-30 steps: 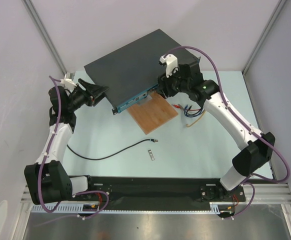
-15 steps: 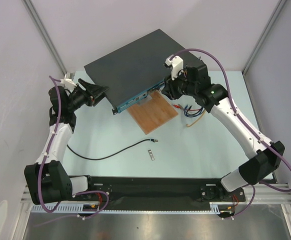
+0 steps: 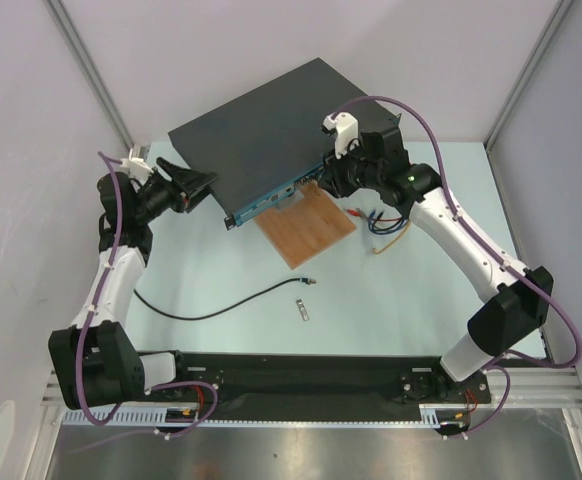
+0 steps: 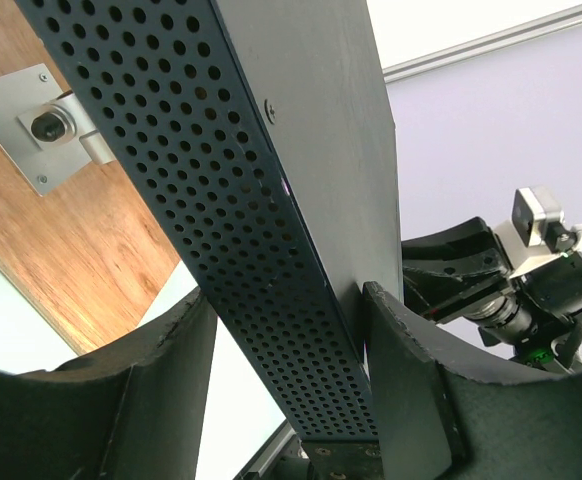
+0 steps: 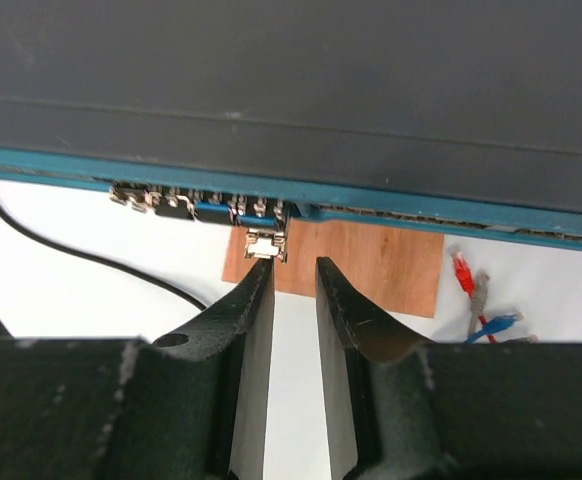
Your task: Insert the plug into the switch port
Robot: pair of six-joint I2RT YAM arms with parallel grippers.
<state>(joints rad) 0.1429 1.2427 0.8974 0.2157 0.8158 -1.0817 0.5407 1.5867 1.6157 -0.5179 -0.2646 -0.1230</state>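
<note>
Right gripper (image 5: 293, 268): your jaws are nearly together, with a slim gap and nothing between them. The tips sit just short of the blue face (image 5: 451, 195) of the dark-grey box (image 3: 261, 130).
Switch port (image 5: 261, 210): one of a row along that blue face, straight ahead of your right fingertips. A small silver piece (image 5: 264, 245) sits just in front of the row, off the tip of one finger.
Left gripper (image 4: 289, 300): your jaws stand wide, one finger against each side of the box's perforated end (image 4: 251, 250).
Plug (image 3: 309, 282): it lies loose on the table (image 3: 401, 300), close to the wooden board (image 3: 311, 225) and well apart from both grippers.
Cable (image 3: 211, 312): it trails from the plug towards your left arm.
Nearby: a silver stick (image 3: 301, 310) lies just beside the plug, and coloured cable ends (image 3: 376, 218) lie right of the board.
</note>
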